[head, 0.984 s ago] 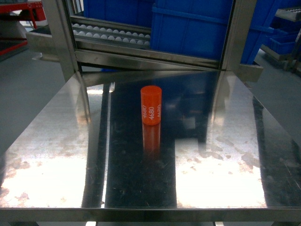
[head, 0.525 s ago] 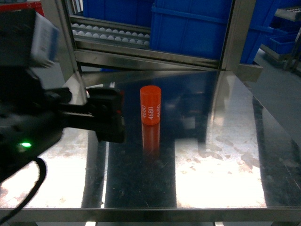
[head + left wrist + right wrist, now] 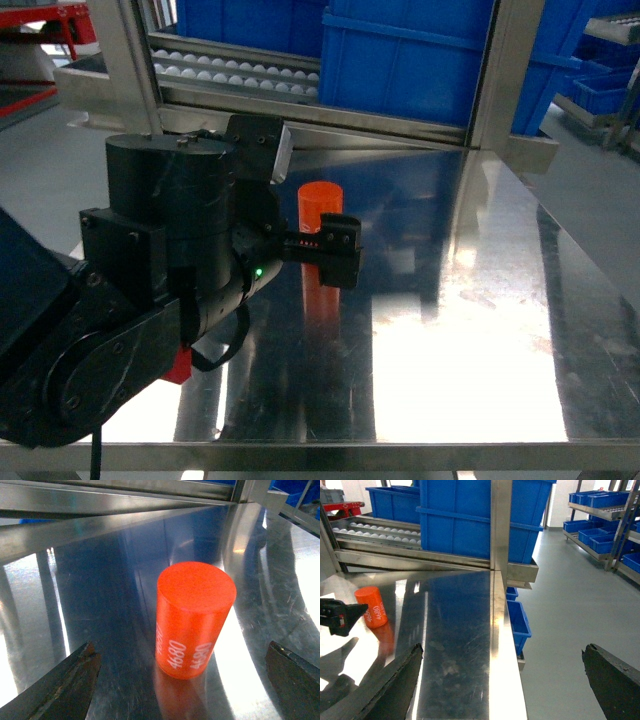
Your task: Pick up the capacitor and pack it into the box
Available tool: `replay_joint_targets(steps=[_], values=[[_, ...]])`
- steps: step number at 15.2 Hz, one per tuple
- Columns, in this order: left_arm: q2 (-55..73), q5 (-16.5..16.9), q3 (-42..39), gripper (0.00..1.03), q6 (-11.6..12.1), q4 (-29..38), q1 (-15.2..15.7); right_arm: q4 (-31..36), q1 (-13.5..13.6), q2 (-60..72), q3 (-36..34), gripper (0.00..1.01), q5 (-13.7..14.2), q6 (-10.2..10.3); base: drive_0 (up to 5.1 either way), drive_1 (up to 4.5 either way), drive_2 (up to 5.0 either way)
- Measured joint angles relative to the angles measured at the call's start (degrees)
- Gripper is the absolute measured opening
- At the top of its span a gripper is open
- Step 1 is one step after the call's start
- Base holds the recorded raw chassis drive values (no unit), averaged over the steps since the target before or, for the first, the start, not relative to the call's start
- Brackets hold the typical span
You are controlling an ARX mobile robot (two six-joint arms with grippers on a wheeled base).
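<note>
Capacitor (image 3: 195,620) upright on steel table (image 3: 280,580), white "4680" print.

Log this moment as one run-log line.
phase: approach | left gripper: open, fingers still short of capacitor, not touching | capacitor: upright on steel table | right gripper: open, idle | box: not in view

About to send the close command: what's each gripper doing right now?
Left gripper: open, empty, fingers still short of the upright capacitor, not touching it.
Right gripper: open, empty, beyond the table edge.
</note>
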Motion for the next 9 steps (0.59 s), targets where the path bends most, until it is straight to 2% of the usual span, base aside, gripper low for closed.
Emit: replay_joint_targets(steps=[4, 6, 7, 9], values=[[8.44, 1.05, 12.24, 0.98, 0.35, -6.51, 0.85, 0.0, 0.0, 0.0, 0.0, 0.98, 0.0, 0.0, 0.0, 0.0, 0.0], [11.17, 0.44, 17.2, 0.98, -0.61, -9.27, 0.96, 0.0, 0.0, 0.0, 0.0, 0.98, 0.0, 0.0, 0.0, 0.0, 0.0], [11.61, 0.48, 18.78, 0.92, -0.94, -10.47, 0.92, 0.0, 0.0, 0.0, 0.0, 0.98, 0.0, 0.0, 0.0, 0.0, 0.0], [11.63, 0.48, 19.8, 0.69, -1.57, -12.76, 0.76, 0.0, 0.0, 0.0, 0.0, 0.98, 0.0, 0.0, 0.0, 0.0, 0.0]])
